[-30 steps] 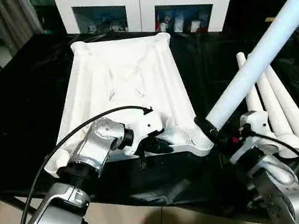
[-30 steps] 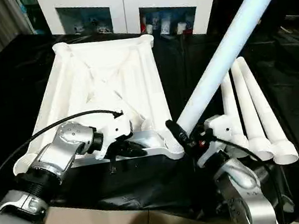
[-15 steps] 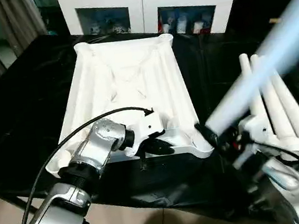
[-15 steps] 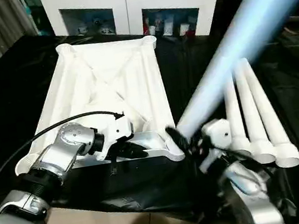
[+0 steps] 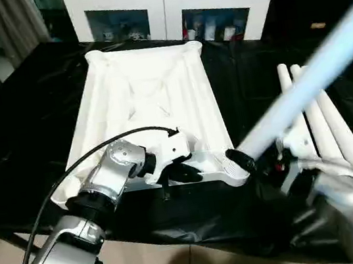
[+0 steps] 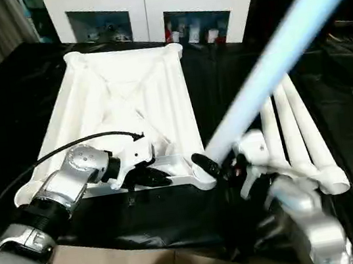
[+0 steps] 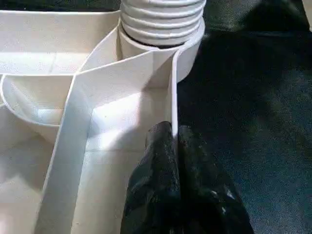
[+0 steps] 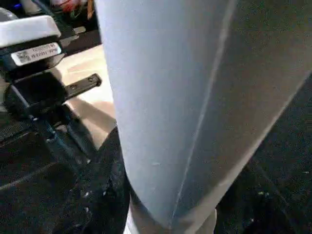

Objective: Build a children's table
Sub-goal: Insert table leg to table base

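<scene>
1. your children's table top [image 5: 152, 102] lies upside down on the black-sheeted bench [image 5: 18, 142], ribs up, its long axis running away from you toward the white cabinet [image 5: 170, 0].
2. your left gripper [image 7: 173, 141] has its two black fingers pressed together over the thin upright wall of the top's near edge, next to the near right corner socket [image 7: 163, 34]; it pins that edge, so the top has a hold against a push.
3. your right gripper [image 5: 250, 159] holds one pale-blue leg [image 5: 315, 78] near its lower end. the right wrist view shows the tube filling the frame with a black finger [image 8: 105, 190] against it, so i judge the gripper is clamped on the leg, though the far finger is hidden.
4. the relation to mind: the leg's lower end sits right at the near right corner socket [image 5: 232, 170], but its long axis leans up and away to your right, well off upright. whether the threaded end already sits in the socket i cannot tell.
5. the right arm is the only one placed for the next move, which i judge is to stand the leg upright over the socket and seat it.
6. three more legs [image 5: 326, 129] lie side by side on the bench just right of the top, beyond the right gripper.
</scene>
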